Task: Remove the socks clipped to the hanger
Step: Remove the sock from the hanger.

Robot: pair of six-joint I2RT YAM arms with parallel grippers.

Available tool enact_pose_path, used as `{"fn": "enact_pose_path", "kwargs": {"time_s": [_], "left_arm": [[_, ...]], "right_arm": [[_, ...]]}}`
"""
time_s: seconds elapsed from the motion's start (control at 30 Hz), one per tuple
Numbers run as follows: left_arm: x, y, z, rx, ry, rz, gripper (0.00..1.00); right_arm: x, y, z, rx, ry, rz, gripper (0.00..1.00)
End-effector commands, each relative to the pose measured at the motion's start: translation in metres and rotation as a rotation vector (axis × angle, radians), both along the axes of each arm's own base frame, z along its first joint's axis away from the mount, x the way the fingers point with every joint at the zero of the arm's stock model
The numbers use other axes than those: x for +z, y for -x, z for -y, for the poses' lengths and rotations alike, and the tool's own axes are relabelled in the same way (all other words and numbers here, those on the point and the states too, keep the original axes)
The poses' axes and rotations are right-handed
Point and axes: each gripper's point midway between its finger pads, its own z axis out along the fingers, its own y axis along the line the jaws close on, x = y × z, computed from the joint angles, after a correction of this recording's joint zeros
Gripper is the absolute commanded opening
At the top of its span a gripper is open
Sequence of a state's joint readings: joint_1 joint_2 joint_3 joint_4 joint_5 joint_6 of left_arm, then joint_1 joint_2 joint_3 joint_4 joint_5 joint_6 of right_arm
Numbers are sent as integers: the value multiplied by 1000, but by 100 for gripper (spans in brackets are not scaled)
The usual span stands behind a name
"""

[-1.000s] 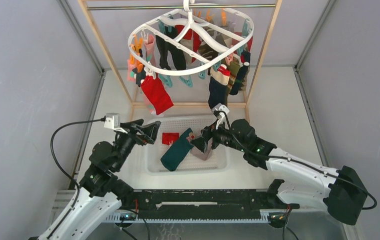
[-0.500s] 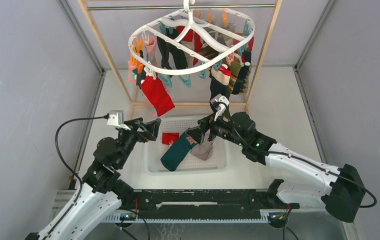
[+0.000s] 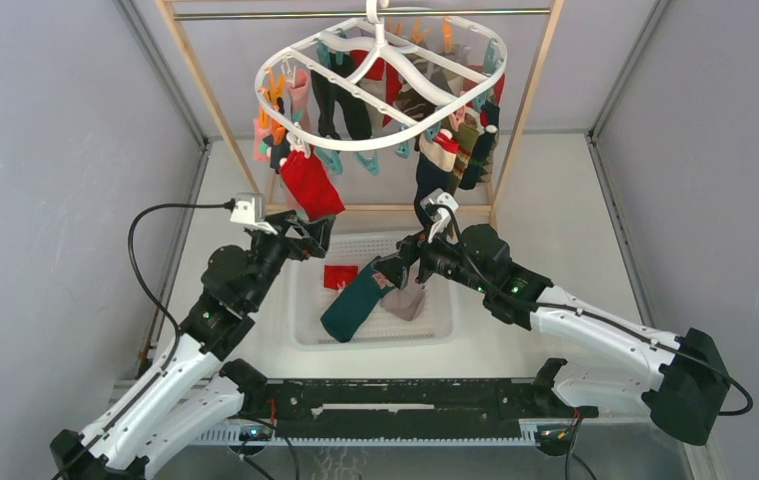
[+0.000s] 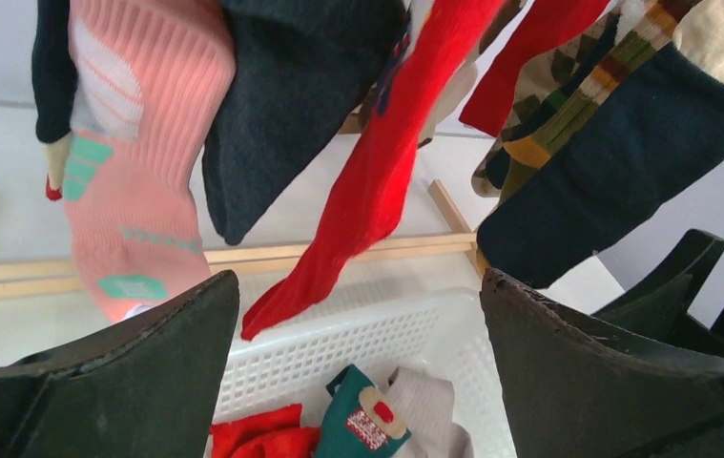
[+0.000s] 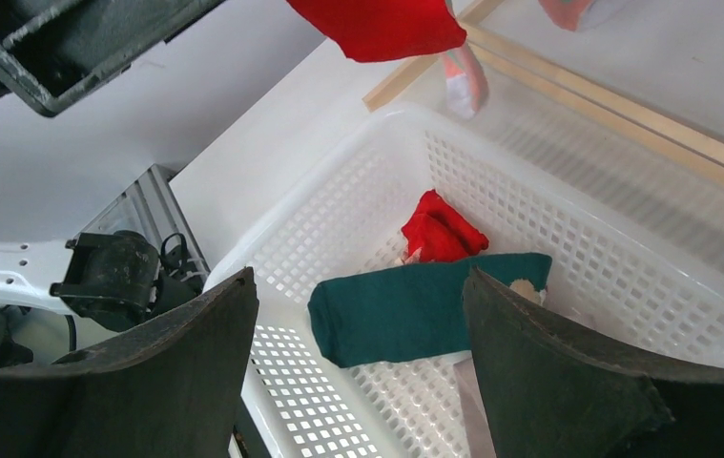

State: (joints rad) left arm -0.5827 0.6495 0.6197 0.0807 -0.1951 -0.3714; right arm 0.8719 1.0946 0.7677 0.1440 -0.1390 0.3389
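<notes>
The white oval hanger (image 3: 385, 85) hangs from a rod at the top, with several socks clipped round it. A red sock (image 3: 311, 184) hangs at its front left; it also shows in the left wrist view (image 4: 377, 172) beside a salmon pink sock (image 4: 129, 162) and a navy sock (image 4: 615, 162). My left gripper (image 3: 315, 238) is open and empty just below the red sock. My right gripper (image 3: 395, 275) is open and empty over the basket. In the basket lie a teal sock (image 5: 424, 310), a red sock (image 5: 442, 229) and a grey sock (image 4: 429, 405).
A white mesh basket (image 3: 305, 335) stands on the table under the hanger. The wooden rack frame (image 3: 210, 105) holds the rod, and its bottom bar (image 3: 375, 209) runs behind the basket. Grey walls close in both sides.
My left arm has risen and moved forward, bringing its open gripper up under the red sock. My right gripper has lifted a little above the basket.
</notes>
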Motion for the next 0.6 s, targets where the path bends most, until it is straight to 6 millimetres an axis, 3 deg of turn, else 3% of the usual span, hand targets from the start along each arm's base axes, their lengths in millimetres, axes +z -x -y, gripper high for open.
{"fn": "enact_pose_path", "kwargs": {"time_s": [0.0,0.2,0.47,0.57], "left_arm": [[51,-8,1,14,19,134,100],[55,-21,5,31,-13,149,96],[60,-32,15,10,-52,157,69],[63,-32,19,-8,-52,161,53]], "right_arm": [[27,1,0,-4,-50,45,85],[23,3,4,-12,-43,41,85],[23,4,7,-18,-44,43,85],[23,4,8,-19,-43,43,85]]}}
